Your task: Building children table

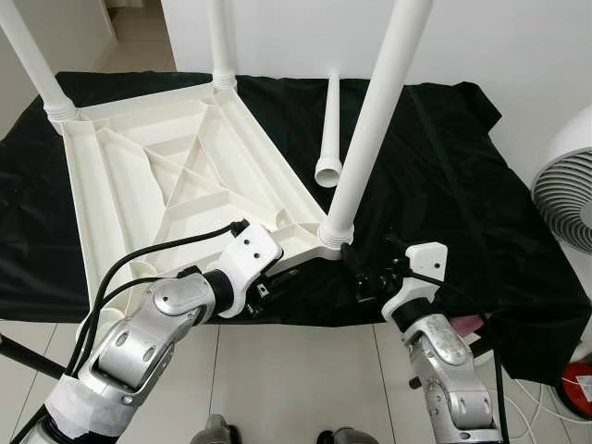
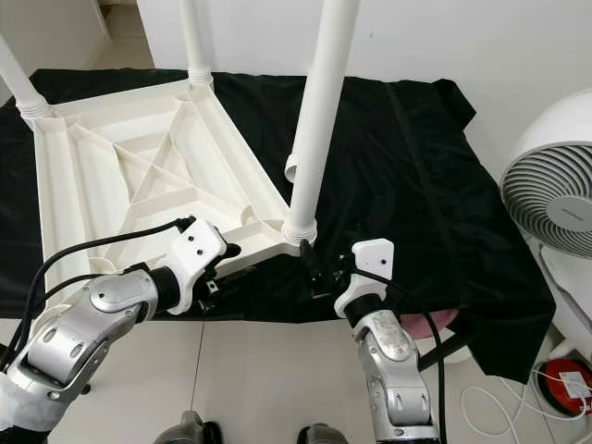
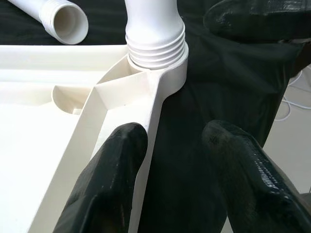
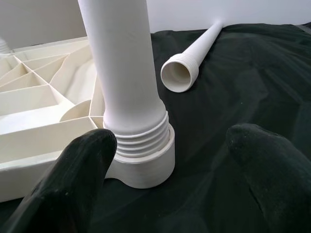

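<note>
Left jaws: the left gripper (image 3: pixel 165 160) has its fingers apart, straddling the side rail of the upturned table top (image 1: pixel 176 176), one finger (image 3: pixel 114 160) hovering over the rail's inner side, the other over the cloth outside it.
Right jaws: the right gripper (image 4: pixel 170 165) is spread wide, one finger each side of the near leg (image 1: pixel 375 120), neither pad touching it.
Near leg: upright in its corner socket (image 4: pixel 146 167), with several thread rings still showing above the collar, so probably not screwed fully home.
Done so far: three legs stand in the corners of the table top, which lies underside up on the black cloth (image 1: pixel 444 166).
Left to do: the loose leg (image 1: pixel 330 129) lies on the cloth just beyond the near corner; it looks due for the fourth corner, which cannot be seen.
Arm pose: both forearms reach forward and low, wrists bent towards the near corner; left from the table's side, right from the cloth side.
Bystander: a white fan (image 1: pixel 566 190) stands off to the right.
</note>
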Available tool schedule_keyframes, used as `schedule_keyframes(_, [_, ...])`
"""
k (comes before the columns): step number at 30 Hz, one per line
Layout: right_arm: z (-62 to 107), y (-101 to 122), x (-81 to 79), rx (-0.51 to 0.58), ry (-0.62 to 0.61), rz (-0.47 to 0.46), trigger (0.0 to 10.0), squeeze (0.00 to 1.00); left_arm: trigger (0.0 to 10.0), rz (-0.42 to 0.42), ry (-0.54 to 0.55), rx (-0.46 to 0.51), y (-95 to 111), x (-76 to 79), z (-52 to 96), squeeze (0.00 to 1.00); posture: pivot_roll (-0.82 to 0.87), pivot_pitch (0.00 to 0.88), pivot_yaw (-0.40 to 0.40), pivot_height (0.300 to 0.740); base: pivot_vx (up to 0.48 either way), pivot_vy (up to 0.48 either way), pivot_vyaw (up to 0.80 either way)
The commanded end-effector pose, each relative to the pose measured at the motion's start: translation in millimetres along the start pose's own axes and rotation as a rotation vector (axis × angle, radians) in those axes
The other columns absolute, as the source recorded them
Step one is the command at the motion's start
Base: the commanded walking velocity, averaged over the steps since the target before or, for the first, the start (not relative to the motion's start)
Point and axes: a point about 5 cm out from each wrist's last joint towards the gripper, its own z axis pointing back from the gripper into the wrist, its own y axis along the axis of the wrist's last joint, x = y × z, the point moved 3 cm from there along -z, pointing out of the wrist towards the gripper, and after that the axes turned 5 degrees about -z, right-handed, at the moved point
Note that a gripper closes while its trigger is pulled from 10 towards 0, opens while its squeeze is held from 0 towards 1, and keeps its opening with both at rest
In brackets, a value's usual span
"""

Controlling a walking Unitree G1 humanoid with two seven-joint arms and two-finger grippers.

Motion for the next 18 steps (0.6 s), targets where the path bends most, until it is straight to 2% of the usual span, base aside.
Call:
schedule_keyframes(1, [1.8, 3, 0.0, 0.013, 0.007, -0.002, 10.0, 0.0, 10.0, -0.006, 0.018, -0.048, -10, -3.8, -1.5, 0.0, -0.03, 0.089, 0.018, 0.74, 0.0, 0.0, 0.0])
schedule_keyframes(8, [0.9, 6, 0.5, 0.019, 0.007, -0.001, 10.0, 0.0, 10.0, 0.002, 0.07, -0.126, -25, -11.9, -3.3, 0.0, -0.03, 0.091, 0.02, 0.74, 0.0, 0.0, 0.0])
schedule_keyframes(9, [-0.2, 7, 2.7, 0.024, 0.001, -0.003, 10.0, 0.0, 10.0, 0.013, 0.106, -0.183, -35, -18.1, -2.8, 0.0, -0.03, 0.091, 0.02, 0.74, 0.0, 0.0, 0.0])
schedule_keyframes(18, [-2.4, 7, 2.8, 0.026, 0.003, -0.001, 10.0, 0.0, 10.0, 0.028, 0.155, -0.218, -41, -26.2, -2.7, 0.0, -0.03, 0.092, 0.021, 0.74, 0.0, 0.0, 0.0])
